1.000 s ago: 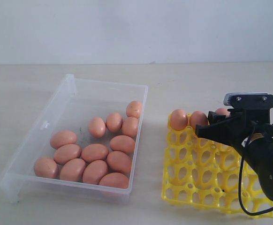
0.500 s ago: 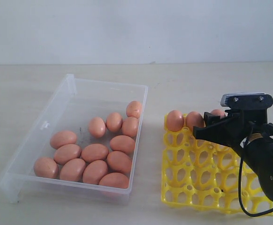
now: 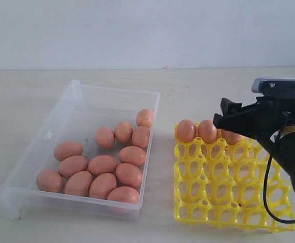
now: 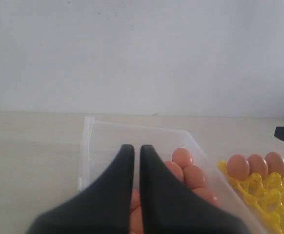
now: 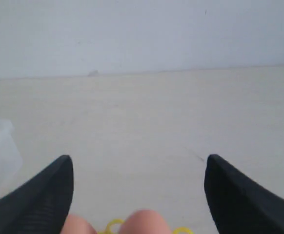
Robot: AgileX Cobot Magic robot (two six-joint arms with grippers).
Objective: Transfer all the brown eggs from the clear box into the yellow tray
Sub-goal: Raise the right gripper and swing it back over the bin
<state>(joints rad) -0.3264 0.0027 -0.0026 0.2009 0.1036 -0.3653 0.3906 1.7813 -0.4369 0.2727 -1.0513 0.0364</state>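
2 jaws of the right tool point(image 5: 138, 161) are seen spread wide, with nothing held, above the far row of the yellow tray point(image 3: 227, 212). 3 brown eggs point(image 3: 207, 130) are seated there side by side, and most cells are bare. The left tool point(image 4: 136, 148) is drawn nearly shut and empty, poised over the clear box point(image 3: 74, 96). 13 more eggs are lying in that box, left of the right tool and inside the box's right wall. They are clustered, mostly touching, with long axes flat and variously slanted. The left tool is judged the nearer. Crowded neighbours may hinder a clean grasp.
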